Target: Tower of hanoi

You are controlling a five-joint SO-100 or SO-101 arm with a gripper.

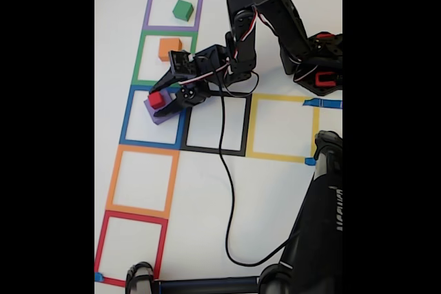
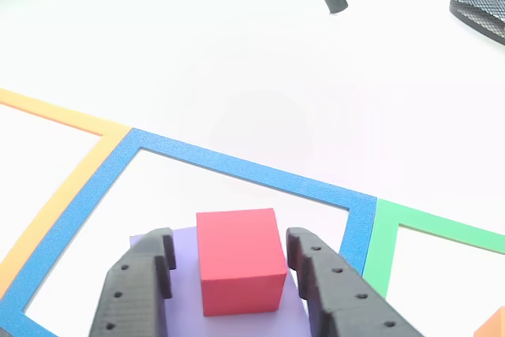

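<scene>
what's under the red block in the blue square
The red block sits on the purple block, inside the blue tape square. The gripper straddles the red block, fingers apart. The purple top beneath the red block is covered.

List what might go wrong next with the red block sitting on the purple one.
1. The gripper straddles the red block with a gap on each side; if it closes off-centre it may push the block sideways rather than grip it.
2. The fingers hang low over the purple block, so a descent could catch and drag it out of the blue square.
3. A slipped red block could tumble off the purple block.
</scene>
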